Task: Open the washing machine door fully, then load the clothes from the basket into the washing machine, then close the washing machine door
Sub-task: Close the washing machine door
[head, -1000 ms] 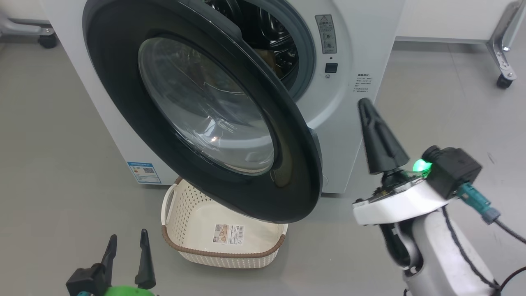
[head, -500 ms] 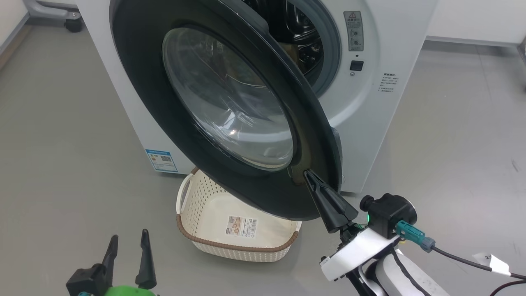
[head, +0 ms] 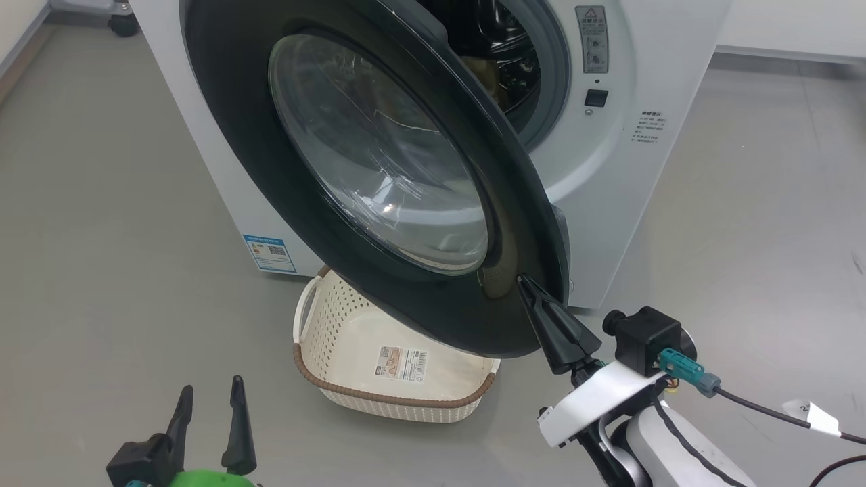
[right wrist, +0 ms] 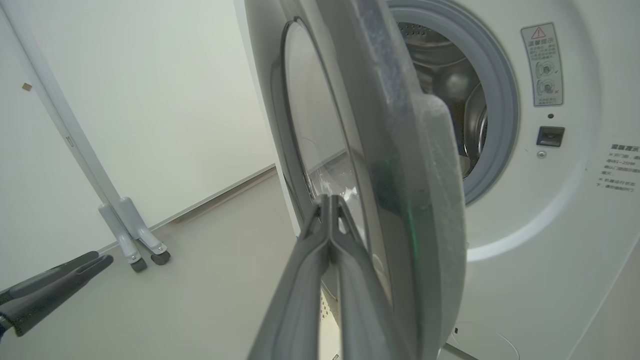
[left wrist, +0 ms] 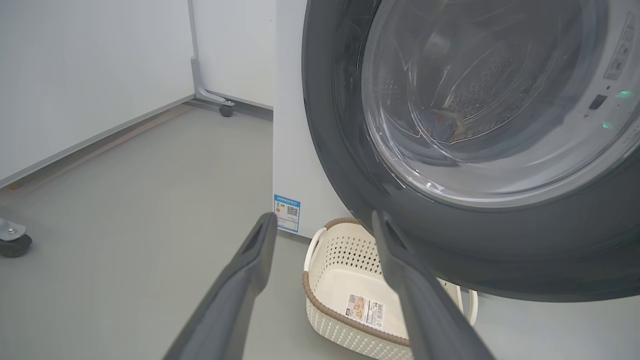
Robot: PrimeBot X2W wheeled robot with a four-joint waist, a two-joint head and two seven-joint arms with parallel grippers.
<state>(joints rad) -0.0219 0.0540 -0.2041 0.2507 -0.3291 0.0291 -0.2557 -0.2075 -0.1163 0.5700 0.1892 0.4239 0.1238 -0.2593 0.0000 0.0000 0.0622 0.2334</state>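
Grey floor in front of me. The washing machine stands on it, with the basket upright on the floor just beside its front. A castor sits further back, to my left.

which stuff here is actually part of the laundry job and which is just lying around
Job: washing machine door, washing machine, basket, shut right tool at the door's edge.
Lying about: frame caster, warning sticker, blue label.
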